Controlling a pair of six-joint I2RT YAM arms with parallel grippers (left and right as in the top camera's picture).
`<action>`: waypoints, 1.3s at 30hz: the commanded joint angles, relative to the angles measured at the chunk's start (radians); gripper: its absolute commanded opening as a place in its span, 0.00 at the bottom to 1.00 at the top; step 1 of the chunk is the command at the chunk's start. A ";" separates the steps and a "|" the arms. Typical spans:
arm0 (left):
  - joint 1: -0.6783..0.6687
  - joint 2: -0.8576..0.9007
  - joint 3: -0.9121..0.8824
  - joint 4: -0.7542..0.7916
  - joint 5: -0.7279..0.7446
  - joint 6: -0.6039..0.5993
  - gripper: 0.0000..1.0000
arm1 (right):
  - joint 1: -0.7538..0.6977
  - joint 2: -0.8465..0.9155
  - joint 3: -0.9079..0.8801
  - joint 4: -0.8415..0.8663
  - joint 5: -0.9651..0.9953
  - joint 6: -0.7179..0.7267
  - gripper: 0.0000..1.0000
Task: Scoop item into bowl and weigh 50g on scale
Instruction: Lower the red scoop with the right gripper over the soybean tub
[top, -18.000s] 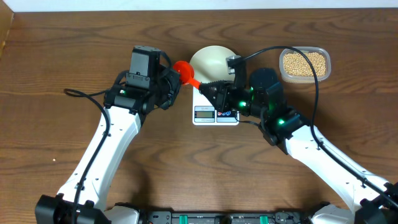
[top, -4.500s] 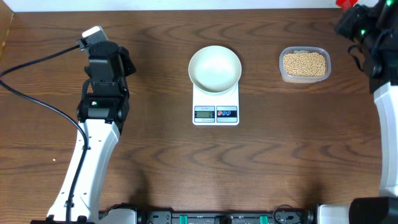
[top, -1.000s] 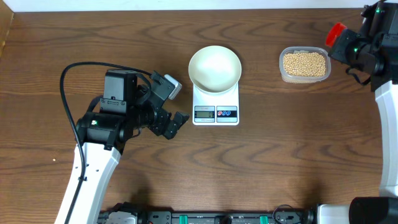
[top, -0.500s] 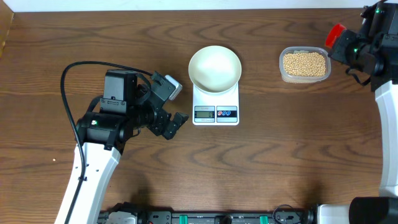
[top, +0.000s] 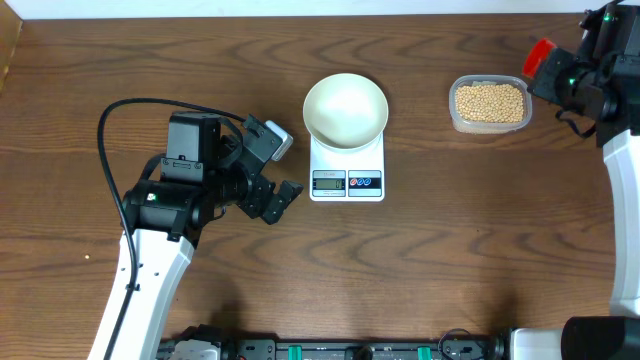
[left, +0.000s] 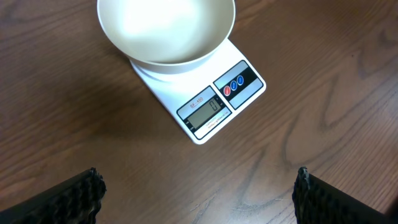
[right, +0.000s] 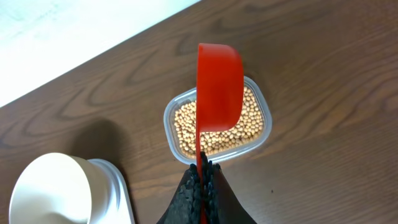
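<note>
Since a few seconds ago, the left arm has swung in from the far side of the table (top: 420, 270) and now sits close to the scale (top: 347, 183). The right arm has come down from the top corner to the tub (top: 452, 112). In the last second nothing has moved.

The beans (top: 489, 102) are small, round and tan-yellow. They lie in a heap in the clear tub, at 3 o'clock from the bowl (top: 345, 108) and well apart from it. The tub has round corners.

The bowl is round and plain white. It stands on the far half of the scale. The scale is white, with a grey display (left: 202, 113) and three round buttons (left: 234, 86) at its 6 o'clock edge. The number on the display is 0.

The right gripper (right: 203, 177) is squeezed tight on the thin handle of a red scoop (right: 219, 81). From above, the scoop is near the tub's 2 o'clock corner. In the right wrist view, the scoop's cup sticks out over the tub and hides some of the beans. I cannot tell how high it hangs over them.

The left gripper (top: 272, 178) is wide apart and holds nothing. It is at 9 o'clock from the scale, near it but not touching. Its two dark fingers (left: 81, 194) show at the bottom corners of the left wrist view, with the scale and bowl in front of them. A black cable (top: 108, 130) loops off the left arm at 9 o'clock.
</note>
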 joint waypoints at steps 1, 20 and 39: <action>-0.002 0.005 0.024 -0.002 -0.009 0.018 0.98 | -0.005 0.005 0.024 -0.014 0.007 -0.019 0.01; -0.002 0.005 0.024 -0.002 -0.009 0.018 0.98 | -0.005 0.005 0.024 -0.035 0.008 -0.195 0.01; -0.002 0.005 0.024 -0.002 -0.009 0.018 0.98 | -0.005 0.070 0.013 -0.060 0.013 -0.199 0.01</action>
